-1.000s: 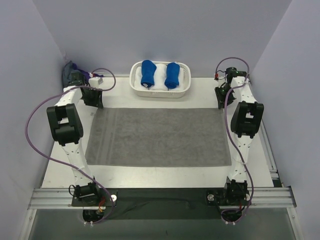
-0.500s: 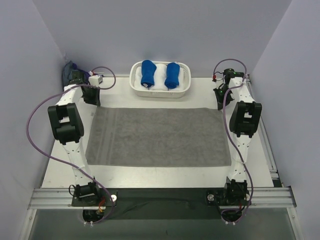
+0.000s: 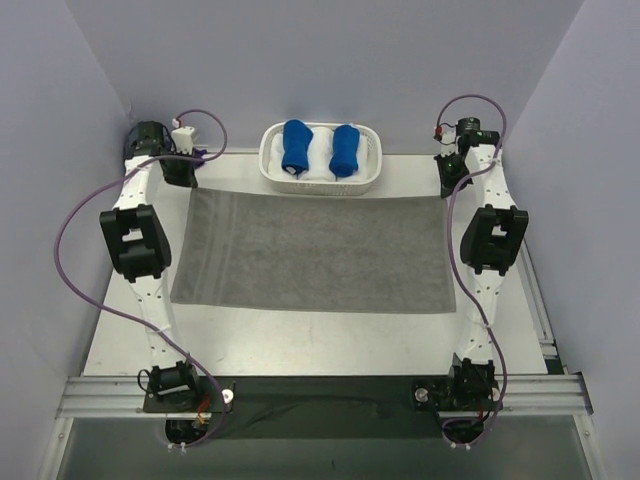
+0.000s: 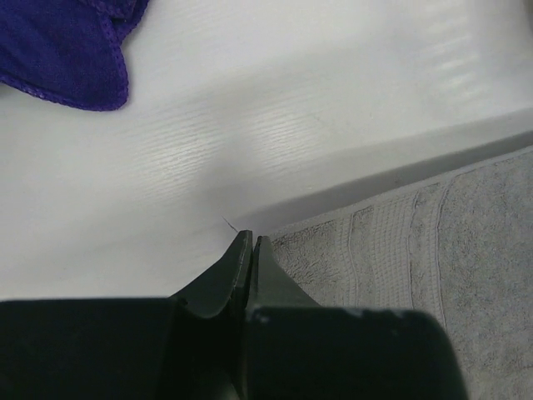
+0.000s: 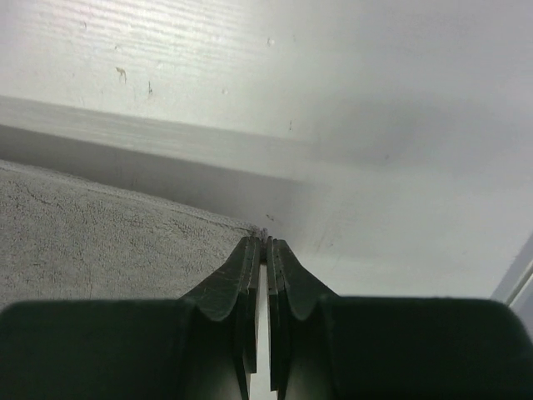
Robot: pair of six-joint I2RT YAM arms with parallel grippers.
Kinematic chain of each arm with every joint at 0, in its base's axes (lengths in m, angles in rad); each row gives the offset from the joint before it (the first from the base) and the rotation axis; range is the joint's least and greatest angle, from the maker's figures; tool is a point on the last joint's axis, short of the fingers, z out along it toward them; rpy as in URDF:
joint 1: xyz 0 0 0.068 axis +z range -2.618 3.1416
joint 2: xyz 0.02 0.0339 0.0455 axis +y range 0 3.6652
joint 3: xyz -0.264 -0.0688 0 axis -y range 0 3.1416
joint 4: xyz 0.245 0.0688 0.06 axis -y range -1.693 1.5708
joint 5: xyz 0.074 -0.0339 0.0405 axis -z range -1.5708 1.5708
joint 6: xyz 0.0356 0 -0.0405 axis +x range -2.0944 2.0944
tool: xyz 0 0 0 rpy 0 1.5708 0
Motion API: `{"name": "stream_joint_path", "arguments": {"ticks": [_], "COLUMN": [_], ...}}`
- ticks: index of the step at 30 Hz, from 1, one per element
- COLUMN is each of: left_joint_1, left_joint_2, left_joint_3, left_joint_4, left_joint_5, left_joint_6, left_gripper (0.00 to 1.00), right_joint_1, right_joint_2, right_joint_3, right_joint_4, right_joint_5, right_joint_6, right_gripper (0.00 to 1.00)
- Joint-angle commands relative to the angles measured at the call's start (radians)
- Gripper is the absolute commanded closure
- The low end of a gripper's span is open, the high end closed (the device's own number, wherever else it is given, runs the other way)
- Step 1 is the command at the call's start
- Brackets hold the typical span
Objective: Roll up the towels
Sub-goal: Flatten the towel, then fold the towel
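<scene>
The grey towel (image 3: 315, 250) lies flat and spread out in the middle of the table, its far edge close to the white basket. My left gripper (image 3: 186, 174) is at the towel's far left corner. In the left wrist view its jaws (image 4: 250, 240) are shut on that corner of the towel (image 4: 416, 250). My right gripper (image 3: 449, 180) is at the far right corner. In the right wrist view it (image 5: 266, 242) pinches the corner tip of the towel (image 5: 100, 225).
A white basket (image 3: 268, 172) at the back holds two bright blue towel bundles (image 3: 296, 145) and a white one. A purple cloth (image 4: 67, 50) lies past my left gripper by the back wall. Walls close in on the back and both sides.
Both grippers have moved toward the back wall and dragged the towel's far edge with them. The whole towel has slid away from the near edge, toward the basket.
</scene>
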Motion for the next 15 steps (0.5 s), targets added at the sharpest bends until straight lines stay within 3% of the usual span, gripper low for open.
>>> {"name": "stream_joint_path", "arguments": {"ticks": [1, 6, 15], "left_joint_1": [0.025, 0.080, 0.221], "left_joint_2": [0.002, -0.071, -0.274], "left_joint_3": [0.067, -0.008, -0.257], "left_joint_4": [-0.032, -0.039, -0.094], "left_joint_5": [0.049, 0.179, 0.396], "left_joint_6": [-0.030, -0.039, 0.140], "left_gripper": [1.00, 1.00, 1.00], "right_joint_1": [-0.010, -0.019, -0.047], "right_joint_2": [-0.013, -0.071, -0.301], "right_joint_3": [0.052, 0.013, -0.291], "right_joint_4": [-0.005, 0.001, -0.010], "right_joint_5": [0.024, 0.006, -0.094], "right_joint_6": [-0.007, -0.036, -0.087], "right_gripper": [1.00, 1.00, 1.00]}}
